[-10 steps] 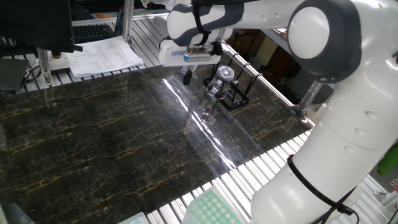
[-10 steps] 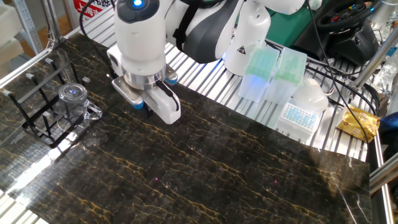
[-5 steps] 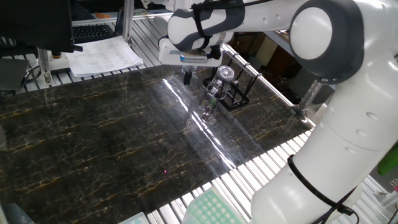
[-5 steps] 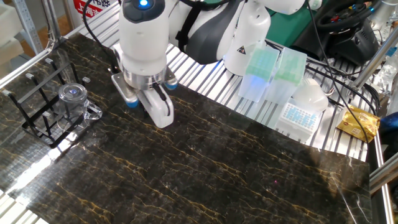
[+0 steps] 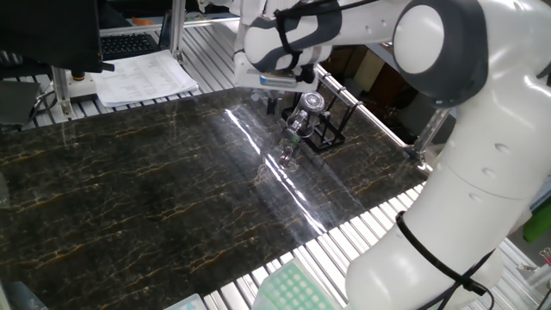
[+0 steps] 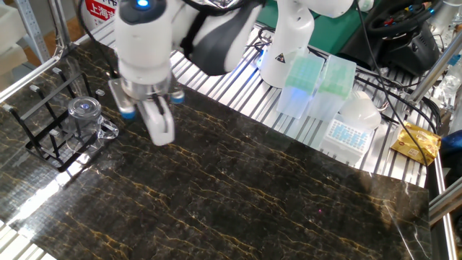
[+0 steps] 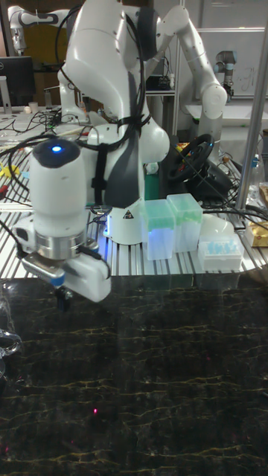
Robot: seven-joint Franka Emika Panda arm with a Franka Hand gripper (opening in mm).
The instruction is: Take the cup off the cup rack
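Observation:
The clear glass cup [image 6: 85,118] sits upside down on the black wire cup rack [image 6: 45,128] at the left end of the dark marble table; its handle points toward the arm. In one fixed view the cup [image 5: 305,110] stands in front of the rack [image 5: 334,123]. My gripper [image 6: 162,137] hovers well above the table, a short way to the right of the cup and apart from it. In the tall fixed view a single dark tip [image 7: 65,299] shows under the middle of the hand, so the gripper looks shut with nothing in it. My gripper [image 5: 271,107] is right of the cup.
Green and white pipette-tip boxes [image 6: 317,83] stand on the slatted bench behind the table. A yellow packet [image 6: 417,141] lies at the far right. Papers [image 5: 142,79] and a keyboard lie beyond the table's far edge. A faint reflection of the cup [image 5: 288,155] shows on the marble.
The hand has moved steadily toward the cup and rack and has turned about its wrist. The cup and the rack have not moved.

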